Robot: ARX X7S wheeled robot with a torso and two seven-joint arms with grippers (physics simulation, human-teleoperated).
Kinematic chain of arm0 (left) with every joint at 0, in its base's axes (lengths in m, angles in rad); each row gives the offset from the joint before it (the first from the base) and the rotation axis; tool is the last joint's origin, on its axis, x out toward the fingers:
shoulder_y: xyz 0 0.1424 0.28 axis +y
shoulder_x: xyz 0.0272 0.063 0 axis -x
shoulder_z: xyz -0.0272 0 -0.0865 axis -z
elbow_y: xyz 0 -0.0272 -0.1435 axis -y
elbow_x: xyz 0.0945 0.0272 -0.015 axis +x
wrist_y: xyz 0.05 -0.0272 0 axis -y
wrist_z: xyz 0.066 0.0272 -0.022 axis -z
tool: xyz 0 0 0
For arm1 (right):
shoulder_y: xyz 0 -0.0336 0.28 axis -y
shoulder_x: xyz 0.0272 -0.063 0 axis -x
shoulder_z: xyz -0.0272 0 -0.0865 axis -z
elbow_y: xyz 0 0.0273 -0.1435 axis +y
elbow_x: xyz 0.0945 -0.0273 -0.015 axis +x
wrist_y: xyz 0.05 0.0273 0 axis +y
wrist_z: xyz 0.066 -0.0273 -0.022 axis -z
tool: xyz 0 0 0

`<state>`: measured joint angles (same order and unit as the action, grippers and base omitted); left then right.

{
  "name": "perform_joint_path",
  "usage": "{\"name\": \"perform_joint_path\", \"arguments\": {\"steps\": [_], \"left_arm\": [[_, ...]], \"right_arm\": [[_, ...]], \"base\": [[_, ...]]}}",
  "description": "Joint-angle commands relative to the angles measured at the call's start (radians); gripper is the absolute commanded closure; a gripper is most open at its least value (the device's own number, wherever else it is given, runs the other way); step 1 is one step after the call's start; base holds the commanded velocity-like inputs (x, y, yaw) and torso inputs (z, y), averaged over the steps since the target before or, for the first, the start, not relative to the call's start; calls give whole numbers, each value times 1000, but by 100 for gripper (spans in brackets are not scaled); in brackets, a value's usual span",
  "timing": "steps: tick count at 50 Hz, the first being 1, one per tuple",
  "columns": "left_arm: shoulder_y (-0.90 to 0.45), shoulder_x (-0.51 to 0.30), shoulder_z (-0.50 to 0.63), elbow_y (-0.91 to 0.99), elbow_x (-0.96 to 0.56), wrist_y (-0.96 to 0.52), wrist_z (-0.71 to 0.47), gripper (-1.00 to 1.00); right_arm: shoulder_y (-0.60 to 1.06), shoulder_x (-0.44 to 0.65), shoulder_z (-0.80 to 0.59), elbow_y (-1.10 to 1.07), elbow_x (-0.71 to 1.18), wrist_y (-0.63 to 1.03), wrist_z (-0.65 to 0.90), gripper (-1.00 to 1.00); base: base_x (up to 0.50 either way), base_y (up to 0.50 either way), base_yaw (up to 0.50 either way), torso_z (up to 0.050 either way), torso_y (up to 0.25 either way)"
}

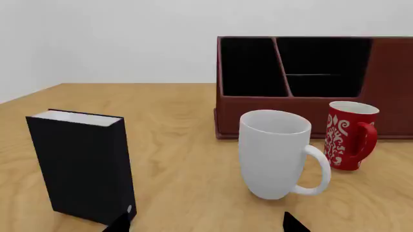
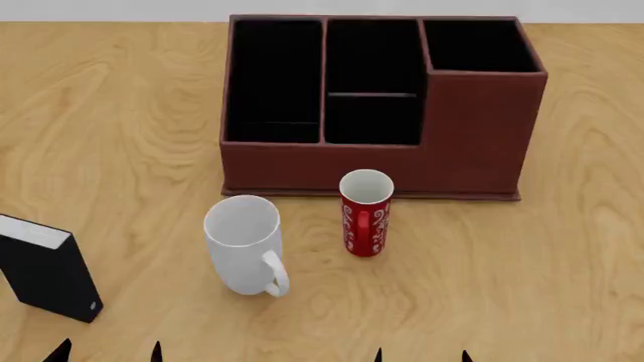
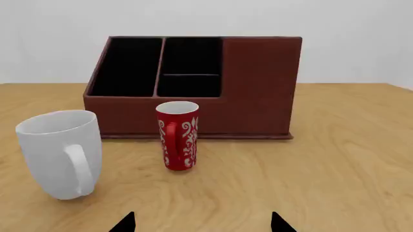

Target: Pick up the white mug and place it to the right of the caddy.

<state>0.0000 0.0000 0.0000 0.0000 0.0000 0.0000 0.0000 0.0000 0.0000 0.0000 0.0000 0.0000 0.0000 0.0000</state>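
The white mug stands upright on the wooden table, in front of the caddy's left half, its loop handle turned toward me; it also shows as the white mug and the white mug. The reddish-brown caddy sits behind it, with black-lined compartments and a taller right corner. Only the dark tips of my left gripper show at the near edge, open and empty, short of the mug. My right gripper is likewise open and empty, nearer than the red cup.
A slim red cup with white swirls stands just right of the mug, close to the caddy's front. A small black book-like box stands at the near left. Bare wooden table lies to the caddy's right and front.
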Motion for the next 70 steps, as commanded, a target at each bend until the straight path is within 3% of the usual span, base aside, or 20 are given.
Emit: {"name": "perform_joint_path", "arguments": {"steps": [1,8,33,49,70], "left_arm": [[0,-10,11,0,0,0,-11,-100],[-20,-42,31,76,-84,-60,2,-100],[-110,-112,63,453,-100,-404,-75,-100],[-178,-131,82,627,-141,-587,-98,-100],[-202,-146,103,666,-162,-619,-120,-100]], "right_arm": [[0,9,-13,0,0,0,13,-100],[31,61,-40,-132,23,203,-15,-100],[190,143,-79,-493,-10,577,13,-100],[241,160,-85,-597,-9,679,23,-100],[245,176,-93,-597,20,673,15,-100]], "base": [[0,0,0,0,0],[0,0,0,0,0],[0,0,0,0,0],[0,0,0,0,0],[0,0,0,0,0]]}}
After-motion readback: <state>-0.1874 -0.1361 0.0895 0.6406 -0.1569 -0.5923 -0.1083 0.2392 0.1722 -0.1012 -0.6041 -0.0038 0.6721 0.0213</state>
